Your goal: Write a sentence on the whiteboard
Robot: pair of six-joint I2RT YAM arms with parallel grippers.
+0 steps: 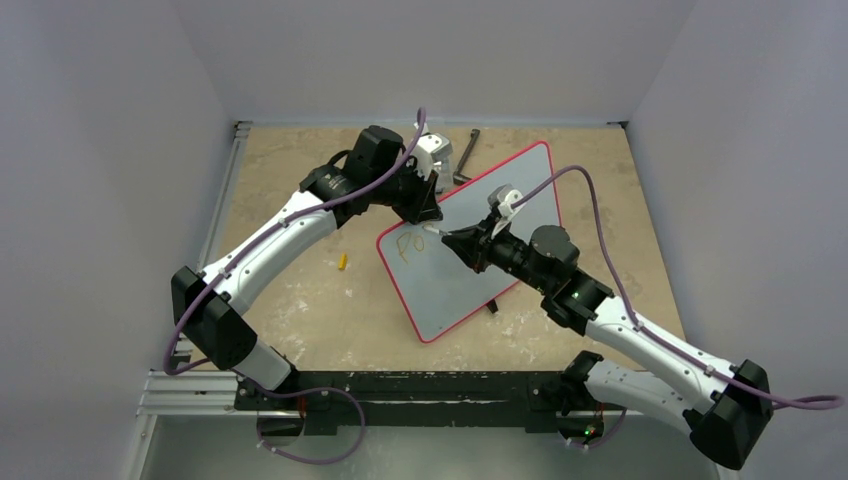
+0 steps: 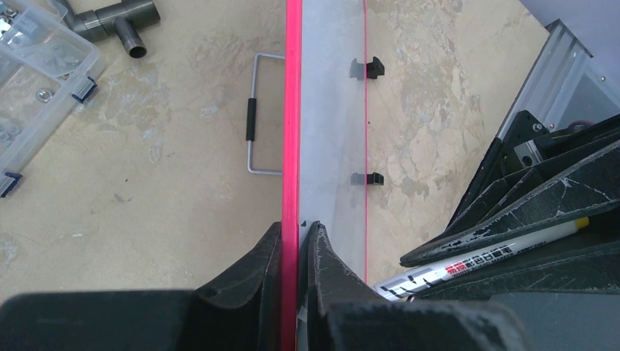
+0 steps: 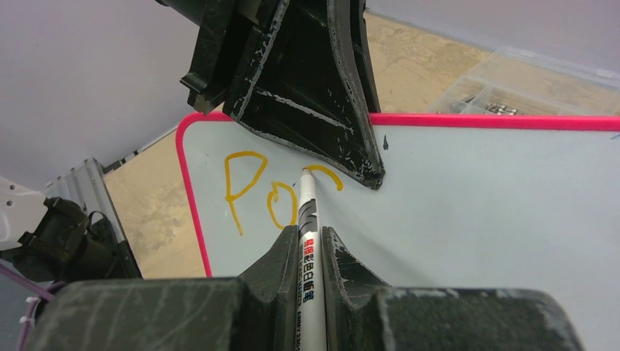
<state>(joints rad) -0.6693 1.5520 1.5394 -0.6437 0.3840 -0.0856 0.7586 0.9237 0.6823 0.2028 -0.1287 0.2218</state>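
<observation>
Two robot arms work at a whiteboard [image 1: 470, 290] that stands slantwise across the middle of a tan tabletop [image 1: 300, 310]. The left gripper [image 2: 295, 227] is closed narrowly on the board's red-pink frame, one finger on each face, near the corner where the writing begins. The right gripper [image 3: 308, 230] is clamped tight on a white marker [image 3: 307, 212] with red and black print on its barrel.

In the right wrist view the marker's tip touches the glossy white surface. The sentence [image 3: 248, 190] so far shows an orange-yellow "P", an "o" and the curved top of a third letter, just below the left gripper's lower finger.

The left wrist view looks along the board edge-on, with two small black feet [image 2: 369, 178] sticking out at its bottom edge, on the writing side. A wire stand props the board up from behind. A clear plastic parts box [image 2: 36, 73] and a grey pipe fitting [image 2: 121, 18] lie beyond it. A small yellow piece [image 1: 342, 262] lies on the table left of the board.
</observation>
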